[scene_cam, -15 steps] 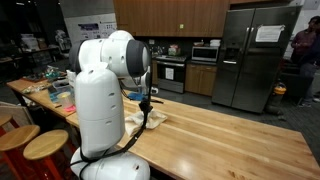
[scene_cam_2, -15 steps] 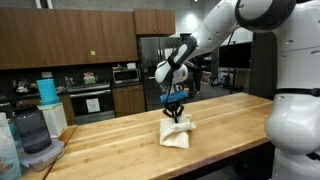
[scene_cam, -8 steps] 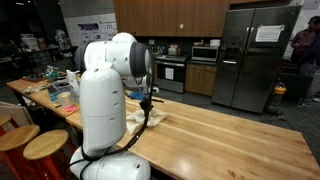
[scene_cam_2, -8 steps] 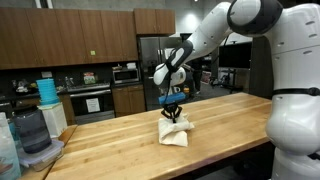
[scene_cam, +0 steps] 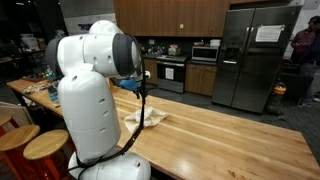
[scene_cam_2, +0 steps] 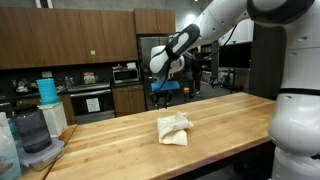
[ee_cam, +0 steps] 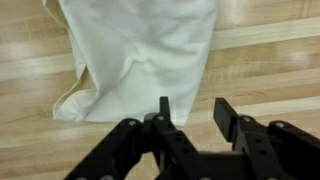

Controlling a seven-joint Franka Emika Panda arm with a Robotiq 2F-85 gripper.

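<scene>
The cloth (ee_cam: 140, 50) is lying crumpled on the surface (scene_cam_2: 230, 125), about mid-board in both exterior views (scene_cam: 145, 118). In the wrist view it is running across the wood grain and off the top edge, with one corner pointing lower left. The jaws are hanging apart above its near edge and gripping nothing.

The surface is showing pale butcher-block planks, and a kitchen is sitting behind it: dark cabinets (scene_cam_2: 60, 40), a steel fridge (scene_cam: 255, 55), a microwave (scene_cam_2: 125, 74) and an oven (scene_cam: 168, 72). Tubs (scene_cam_2: 30, 135) are crowding one end and stools (scene_cam: 45, 145) are standing alongside. The robot's white body (scene_cam: 85, 100) is blocking part of the surface in an exterior view.
</scene>
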